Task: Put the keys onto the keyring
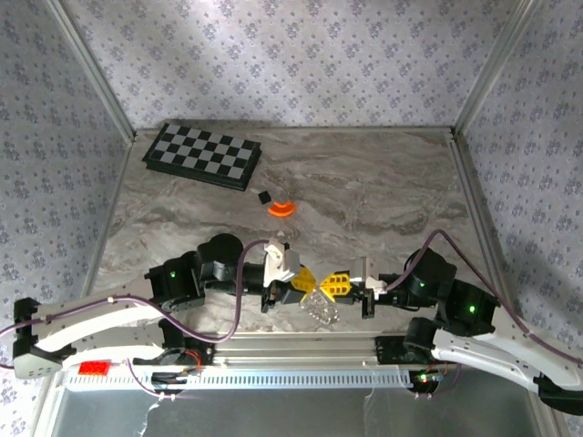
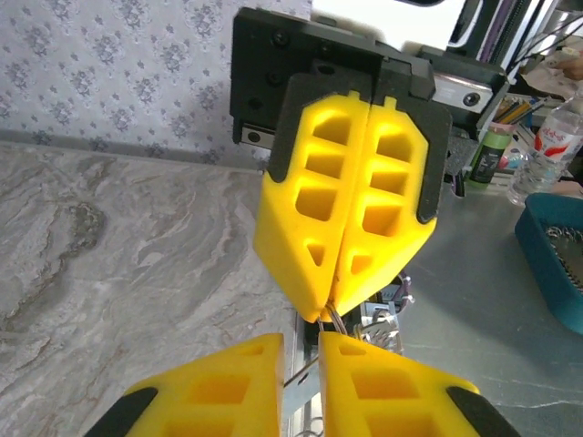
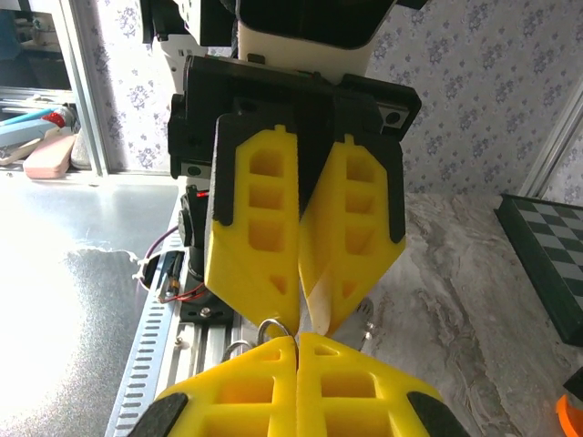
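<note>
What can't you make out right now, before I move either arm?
- Key: top external view, too small to tell from the yellow left gripper and right gripper meeting over the keyring.
- Left gripper's hold: left wrist view, the bottom edge cuts its fingers off; narrow gap, contents unclear.
- Keyring: right wrist view, the shut right gripper hides most of it.

Keyring (image 1: 321,310): silvery wire ring fringed with small thin metal pieces, pale glinting cluster, looking roughly flat in top view; held up well above the table (image 1: 383,191), at the grippers' tips. Thin wire loop juts from pressed-together tips of right gripper (image 2: 330,305), metal pieces bunched just behind; second loop beside it in right wrist view
</note>
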Robot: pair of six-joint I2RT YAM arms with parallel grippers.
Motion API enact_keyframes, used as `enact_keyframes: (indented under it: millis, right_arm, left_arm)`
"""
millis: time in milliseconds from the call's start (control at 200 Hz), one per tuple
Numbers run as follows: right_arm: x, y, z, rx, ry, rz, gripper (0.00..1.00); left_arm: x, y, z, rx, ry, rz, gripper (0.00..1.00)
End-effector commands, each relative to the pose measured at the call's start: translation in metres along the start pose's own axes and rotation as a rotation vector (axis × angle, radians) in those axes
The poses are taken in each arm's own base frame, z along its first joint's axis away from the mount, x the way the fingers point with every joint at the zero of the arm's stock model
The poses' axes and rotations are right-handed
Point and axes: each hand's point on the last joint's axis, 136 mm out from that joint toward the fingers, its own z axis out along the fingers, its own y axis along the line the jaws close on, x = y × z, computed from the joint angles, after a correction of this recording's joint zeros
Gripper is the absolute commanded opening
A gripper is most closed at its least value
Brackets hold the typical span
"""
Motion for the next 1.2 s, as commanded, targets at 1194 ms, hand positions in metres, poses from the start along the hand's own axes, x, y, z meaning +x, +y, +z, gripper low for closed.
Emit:
enact_keyframes:
  millis: [1194]
  right_arm:
    - [-0.027,-0.011,-0.013,0.083,-0.075,-0.058,0.0]
  left_arm:
    - [-0.022,-0.01,0.003,0.038,-0.045,0.061,0.17]
